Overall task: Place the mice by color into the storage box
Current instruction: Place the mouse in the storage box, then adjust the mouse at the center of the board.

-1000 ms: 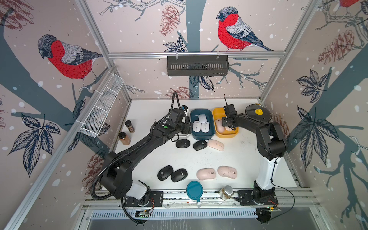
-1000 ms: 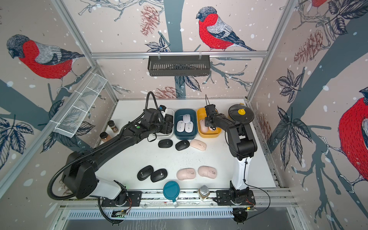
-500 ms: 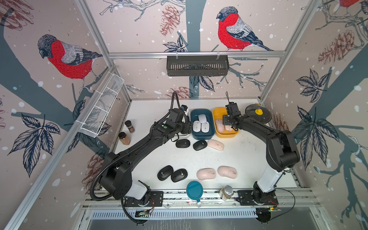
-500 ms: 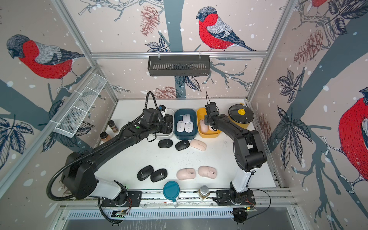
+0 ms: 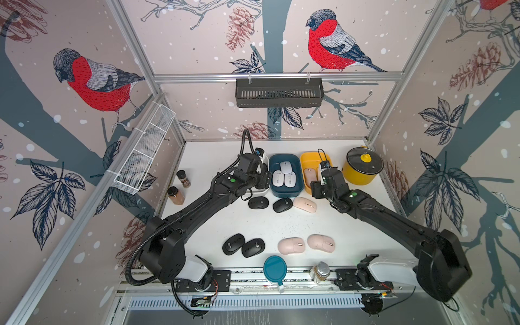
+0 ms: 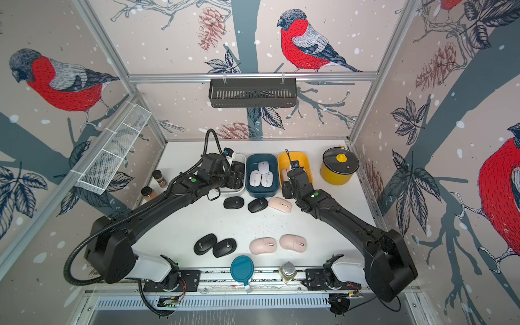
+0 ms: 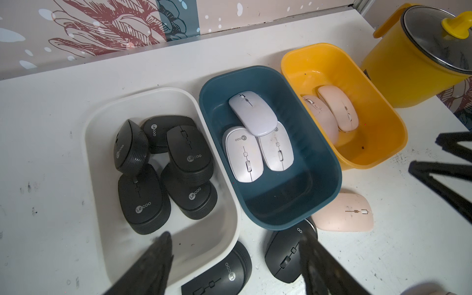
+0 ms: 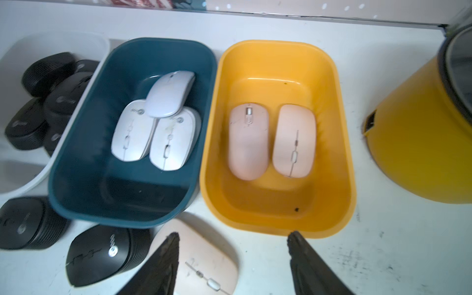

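At the back stand three bins in a row. The white bin (image 7: 89, 122) holds several black mice (image 7: 143, 201), the blue bin (image 5: 285, 194) three white mice (image 5: 284, 176), the yellow bin (image 8: 342, 153) two pink mice (image 8: 247, 143). Two black mice (image 5: 258, 202) (image 5: 282, 204) and a pink mouse (image 5: 304, 204) lie loose just in front of the bins. Two more black (image 5: 233, 244) and two pink (image 5: 291, 245) lie near the front. My left gripper (image 7: 235, 237) hangs open and empty over the white bin's near end. My right gripper (image 8: 233, 234) is open and empty above the table before the yellow bin, beside the pink mouse.
A yellow pot (image 5: 363, 166) with a lid stands right of the bins. Two spice jars (image 5: 183, 178) (image 5: 176, 195) sit at the left edge. A teal lid (image 5: 275, 268) and a glass jar (image 5: 319, 272) rest on the front rail.
My right gripper has drawn back from over the yellow bin toward the front and its jaws have spread wider. The left arm has stayed in place.
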Robot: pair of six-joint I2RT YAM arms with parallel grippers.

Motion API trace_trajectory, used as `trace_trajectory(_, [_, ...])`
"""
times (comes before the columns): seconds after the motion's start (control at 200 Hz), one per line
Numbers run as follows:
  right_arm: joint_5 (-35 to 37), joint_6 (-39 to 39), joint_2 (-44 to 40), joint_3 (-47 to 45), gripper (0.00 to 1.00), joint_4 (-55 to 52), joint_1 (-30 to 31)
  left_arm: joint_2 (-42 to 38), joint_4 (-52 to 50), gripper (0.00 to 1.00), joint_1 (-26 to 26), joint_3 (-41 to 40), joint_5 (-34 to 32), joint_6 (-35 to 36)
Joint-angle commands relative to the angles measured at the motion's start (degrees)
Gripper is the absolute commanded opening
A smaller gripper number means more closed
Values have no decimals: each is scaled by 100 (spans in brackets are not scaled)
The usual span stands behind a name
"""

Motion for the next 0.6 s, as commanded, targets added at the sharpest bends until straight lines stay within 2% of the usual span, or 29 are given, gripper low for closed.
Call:
trace_trajectory(0.0, [-85, -105, -164, -277, 70, 313, 210, -32, 161, 77, 0, -6, -36, 38])
trace_trajectory(0.13, [-394, -47, -42, -592, 72, 622, 284, -74, 155, 77, -3, -6, -25, 26])
trace_trajectory(0.22, [-489, 21, 391, -660, 73, 821, 318, -119, 173, 77, -1, -28, -53, 41])
trace_trajectory(0.595, [-532, -58, 1156, -719, 76, 1561, 230, -165, 177, 77, -3, -58, -85, 50])
